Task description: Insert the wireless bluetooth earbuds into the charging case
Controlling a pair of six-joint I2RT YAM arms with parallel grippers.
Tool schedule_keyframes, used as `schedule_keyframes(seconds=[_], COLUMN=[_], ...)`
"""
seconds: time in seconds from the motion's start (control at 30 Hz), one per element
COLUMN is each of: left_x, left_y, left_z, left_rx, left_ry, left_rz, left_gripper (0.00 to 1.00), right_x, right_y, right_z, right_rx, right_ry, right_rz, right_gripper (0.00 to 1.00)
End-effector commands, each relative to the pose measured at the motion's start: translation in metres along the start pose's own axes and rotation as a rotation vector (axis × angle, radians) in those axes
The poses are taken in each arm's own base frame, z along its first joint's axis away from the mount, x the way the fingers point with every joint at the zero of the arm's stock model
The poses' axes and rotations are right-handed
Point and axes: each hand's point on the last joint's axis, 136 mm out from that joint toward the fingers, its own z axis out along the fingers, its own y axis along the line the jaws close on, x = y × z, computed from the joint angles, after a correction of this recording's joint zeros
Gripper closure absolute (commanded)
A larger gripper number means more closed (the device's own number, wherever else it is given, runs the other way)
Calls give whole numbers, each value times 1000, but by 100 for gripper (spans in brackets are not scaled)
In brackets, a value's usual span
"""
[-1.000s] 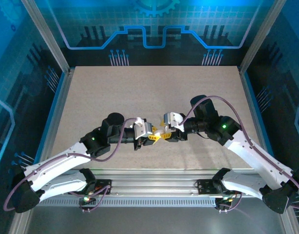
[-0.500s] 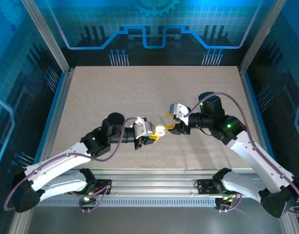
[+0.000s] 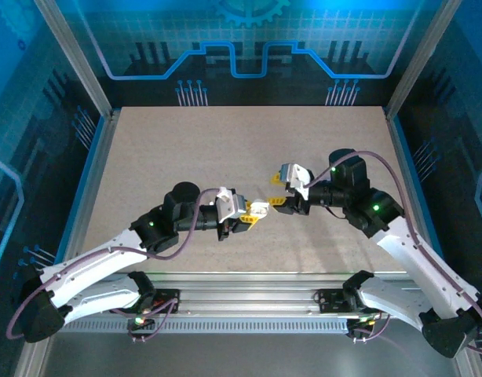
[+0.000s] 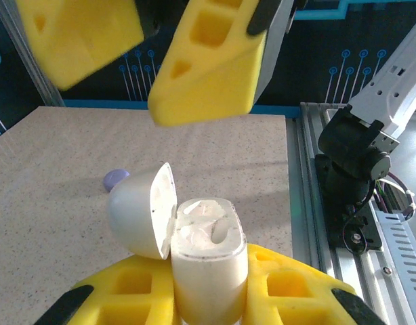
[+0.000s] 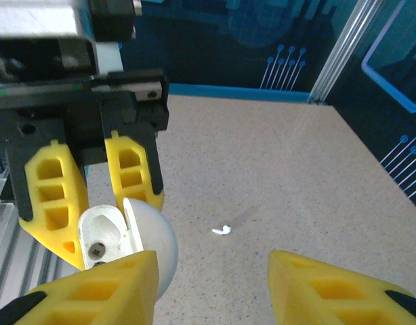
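My left gripper (image 3: 253, 213) is shut on the white charging case (image 4: 208, 257), held upright with its lid (image 4: 137, 213) swung open to the left. The case's top (image 4: 202, 227) is white with one hollow showing. The same case (image 5: 103, 240) faces my right wrist view between the left fingers (image 5: 132, 169). My right gripper (image 3: 279, 203) stands open and holds nothing, a short gap to the right of the case; its yellow fingers (image 4: 208, 68) hang above the case. One white earbud (image 5: 222, 230) lies on the table beyond it. A pale purple earbud (image 4: 116, 179) lies on the table behind the lid.
The speckled beige table (image 3: 241, 149) is walled by an aluminium frame (image 3: 76, 71) and blue panels. A metal rail (image 3: 249, 294) with the arm bases runs along the near edge. The right arm's base (image 4: 354, 162) stands beside the rail.
My right gripper has drawn back to the right and away from the case, leaving a gap. The left gripper with the case has barely moved.
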Motion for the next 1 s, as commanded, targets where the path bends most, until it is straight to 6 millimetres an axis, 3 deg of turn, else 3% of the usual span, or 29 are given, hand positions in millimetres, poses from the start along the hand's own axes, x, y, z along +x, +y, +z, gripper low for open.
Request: schedule_keyframes(seconds=[0.0,0.17,0.33,0.67,0.97], left_x=[-3,1,7,45,77], left_y=[4,21,47,102,133], left_z=[-2,-6,-24,-80,-130], left_rx=[-33,-92,-191,-507,-794], left_ry=[-29,-47,-78,-65,-38], left_rz=[-23,-98,-181,-356,-551], left_gripper=[89,89,89,90,89], right_x=[-5,-4,3,25,30], right_y=[-6,-10,-19,-37,-49], right_z=[-5,-7,-5,18,43], right_rx=[41,71,121,234,388], right_ry=[-28,-14,38,211,293], right_rz=[12,61,146,393,605], right_gripper=[53,52,52,55,55])
